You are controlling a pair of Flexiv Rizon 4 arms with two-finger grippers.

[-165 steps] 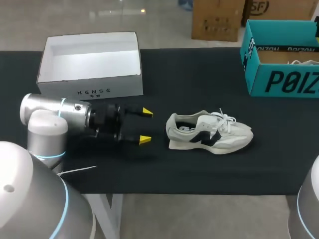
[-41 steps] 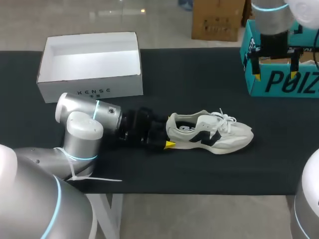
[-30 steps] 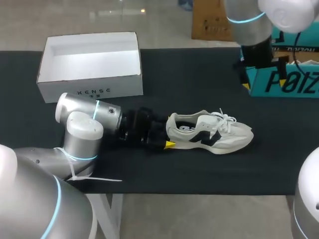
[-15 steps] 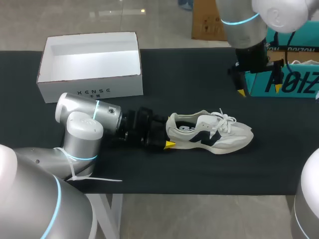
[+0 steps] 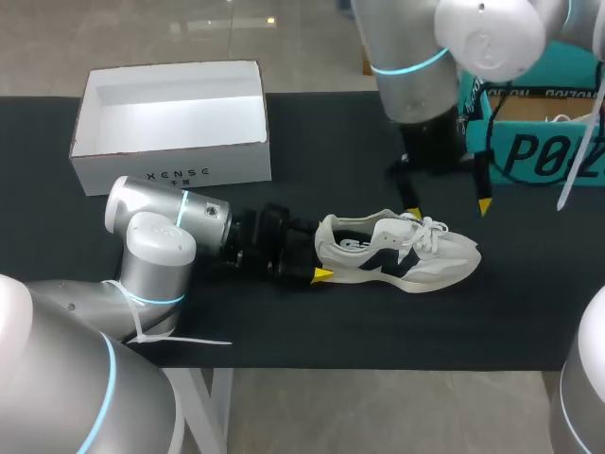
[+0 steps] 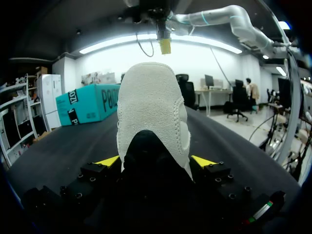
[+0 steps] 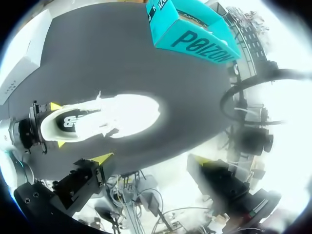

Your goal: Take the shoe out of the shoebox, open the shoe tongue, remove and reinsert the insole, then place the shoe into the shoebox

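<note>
A white sneaker (image 5: 397,253) with a dark side logo lies on its sole on the black table (image 5: 340,142), toe to the right. My left gripper (image 5: 317,260) sits at its heel. In the left wrist view the suede heel (image 6: 151,112) fills the gap and both yellow tips press its sides. My right gripper (image 5: 449,209) hangs open just above the laces, fingers pointing down, touching nothing. The right wrist view looks down on the shoe (image 7: 107,119) ahead of the right gripper (image 7: 151,158). The insole is discernible.
An open, empty white shoebox (image 5: 170,161) stands at the back left. A teal box (image 5: 529,156) stands at the back right, behind my right arm; it also shows in the wrist views (image 6: 92,102) (image 7: 195,34).
My right arm has swung in from the right, and now hangs over the shoe's laces. The left arm has moved across and down to the heel, and the shoe has stayed still.
</note>
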